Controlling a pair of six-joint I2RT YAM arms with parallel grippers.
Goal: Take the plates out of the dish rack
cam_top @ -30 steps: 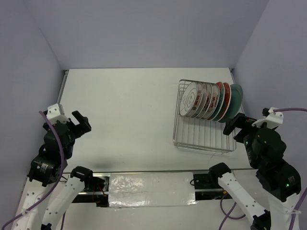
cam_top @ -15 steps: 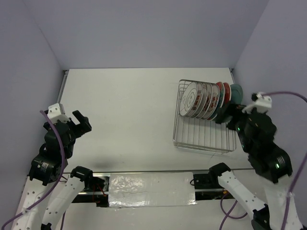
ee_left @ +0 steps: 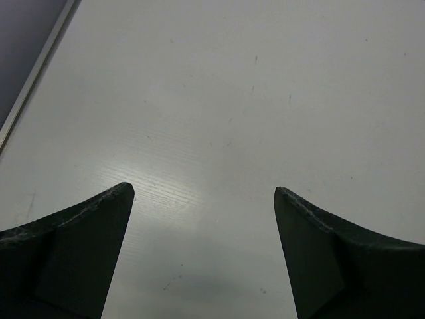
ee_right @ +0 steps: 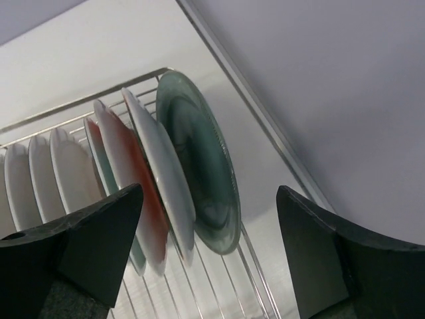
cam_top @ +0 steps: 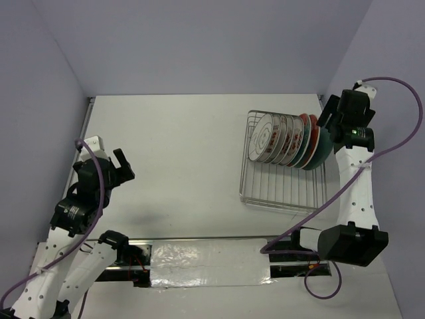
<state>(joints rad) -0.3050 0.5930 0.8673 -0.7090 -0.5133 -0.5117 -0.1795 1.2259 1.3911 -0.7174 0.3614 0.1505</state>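
Note:
The silver wire dish rack point(cam_top: 282, 189) stands at the right of the table with several plates upright in a row point(cam_top: 285, 138). White patterned plates are at the left, red ones follow, and a teal-green plate point(cam_top: 323, 147) is at the right end. In the right wrist view the teal-green plate point(ee_right: 199, 159) is nearest, with red and white plates point(ee_right: 129, 179) behind it. My right gripper point(ee_right: 206, 219) is open and empty, raised above the right end of the row point(cam_top: 327, 123). My left gripper point(cam_top: 119, 169) is open and empty over bare table point(ee_left: 202, 199) at the left.
The table's metal edge strip point(ee_right: 265, 129) and the grey wall run just right of the rack. Another edge strip point(cam_top: 85, 126) runs along the table's left side. The rack's near half point(cam_top: 282, 193) holds no plates.
My right arm has swung down and back from beside the rack's near right corner to above the teal-green plate. My left gripper has shifted slightly right and forward.

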